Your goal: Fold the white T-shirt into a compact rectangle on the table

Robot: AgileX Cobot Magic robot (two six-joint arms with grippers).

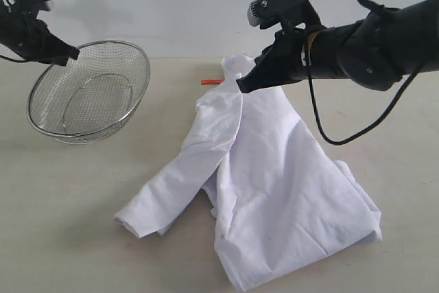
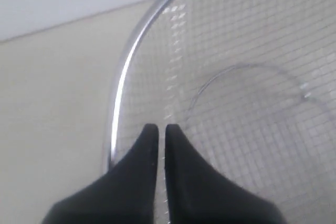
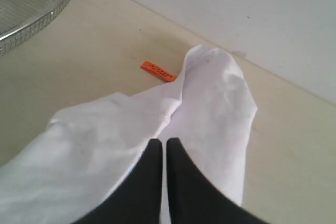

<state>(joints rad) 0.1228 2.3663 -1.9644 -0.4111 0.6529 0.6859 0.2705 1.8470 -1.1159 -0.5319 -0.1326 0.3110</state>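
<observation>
Pale beige table bears the white T-shirt, lying below the empty right gripper, while the left gripper, closed on nothing, hangs above the wire-mesh basket.

The left gripper hangs raised at the left, jaws pressed together. The right arm stretches in from the right, the right gripper tilted downward, jaws closed too.
</observation>
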